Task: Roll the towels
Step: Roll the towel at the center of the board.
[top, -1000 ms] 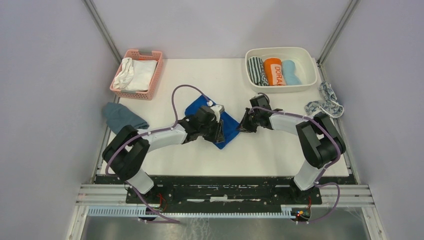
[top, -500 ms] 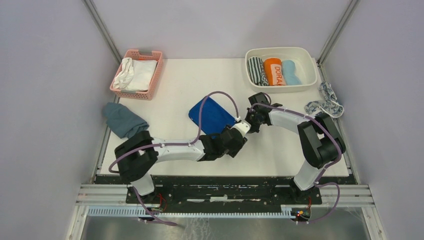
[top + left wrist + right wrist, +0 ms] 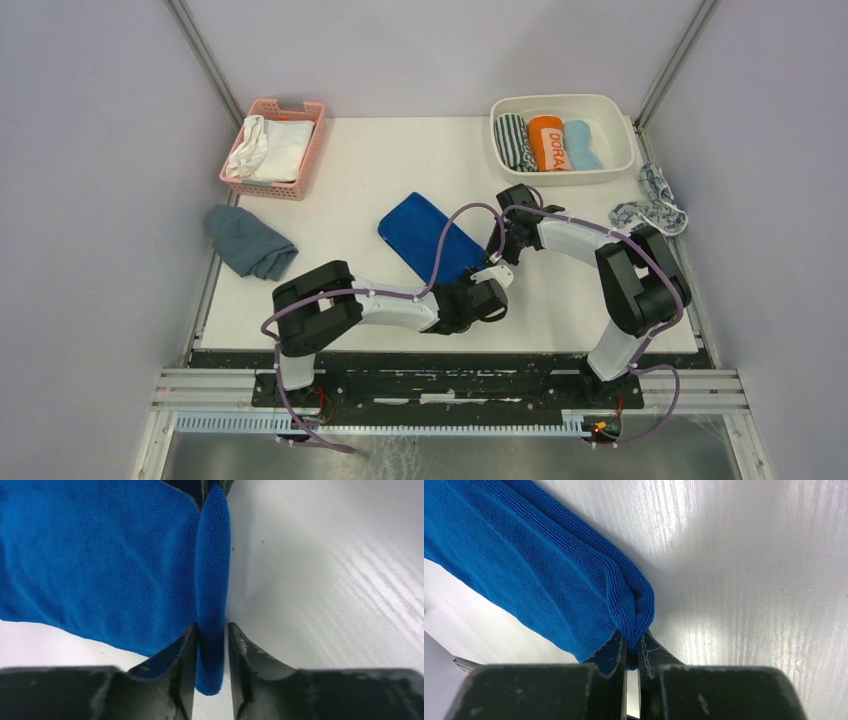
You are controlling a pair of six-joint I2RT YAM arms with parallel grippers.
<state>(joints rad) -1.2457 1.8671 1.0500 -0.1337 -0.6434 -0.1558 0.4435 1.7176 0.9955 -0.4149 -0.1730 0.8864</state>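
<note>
The counter (image 3: 560,300) carries two containers, one pink basket (image 3: 285,104) at upper left and one white tub (image 3: 565,178) at upper right. The tub holds three rolls: one striped roll (image 3: 513,141), one orange roll (image 3: 547,143) and one light blue roll (image 3: 581,146). Three cloths lie loose: one royal blue towel (image 3: 425,235) at centre, one teal-grey cloth (image 3: 245,243) at left and one patterned towel (image 3: 632,213) at right.

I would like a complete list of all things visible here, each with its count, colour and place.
table: one, white, under everything
basket: one, pink, far left corner
white cloths: count unclear, in the basket
tub: one, white, far right corner
striped towel: one, dark and white, rolled, in tub
orange towel: one, rolled, in tub
light blue towel: one, rolled, in tub
royal blue towel: one, table centre
teal-grey cloth: one, left edge
patterned towel: one, whitish and grey-blue, right edge
left gripper: black, closing on royal blue towel
right gripper: black, pinches its corner
</note>
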